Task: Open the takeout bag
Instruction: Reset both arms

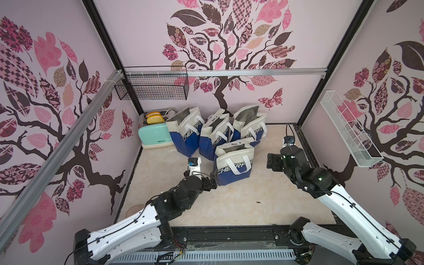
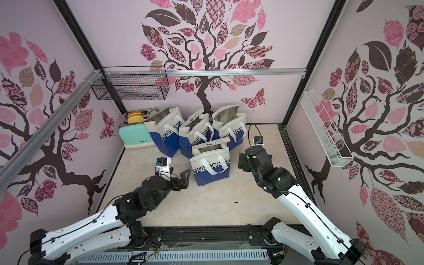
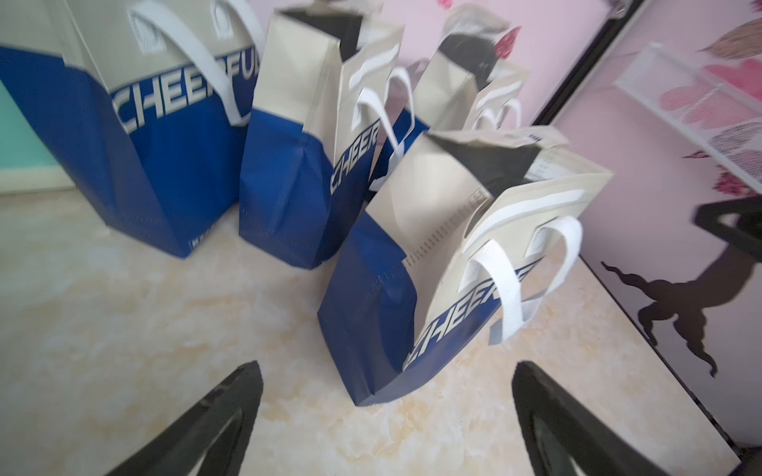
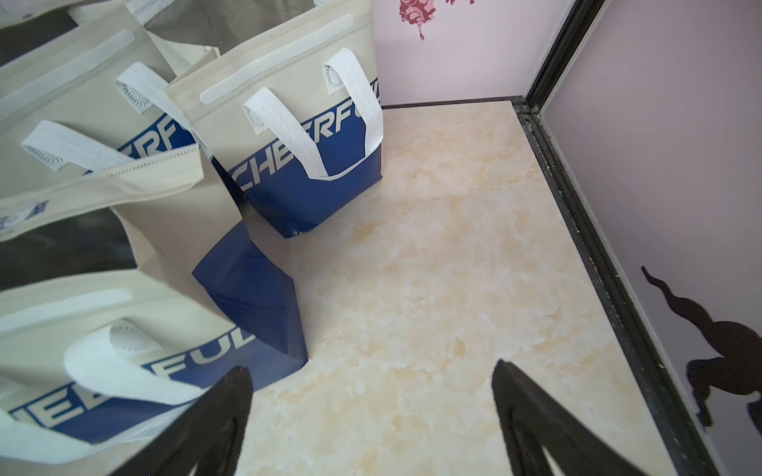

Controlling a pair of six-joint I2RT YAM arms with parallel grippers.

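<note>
The takeout bag (image 1: 234, 165), cream above and blue below with white handles and "CHEERFUL" lettering, stands upright in front of the other bags in both top views (image 2: 211, 165). Its mouth gapes and shows a dark lining (image 3: 495, 165). My left gripper (image 1: 212, 180) is open just left of the bag's lower corner and holds nothing; the left wrist view shows the bag's side (image 3: 412, 230) beyond the spread fingers (image 3: 231, 412). My right gripper (image 1: 273, 161) is open to the right of the bag, apart from it. In the right wrist view the bag (image 4: 123, 321) lies beside one finger.
Three more bags of the same kind (image 1: 185, 133) (image 1: 213, 137) (image 1: 250, 128) stand behind, mouths open. A mint toaster (image 1: 154, 136) with bread slices sits at the back left. A black wire basket (image 1: 153, 86) and a white wire shelf (image 1: 348, 133) hang on the walls.
</note>
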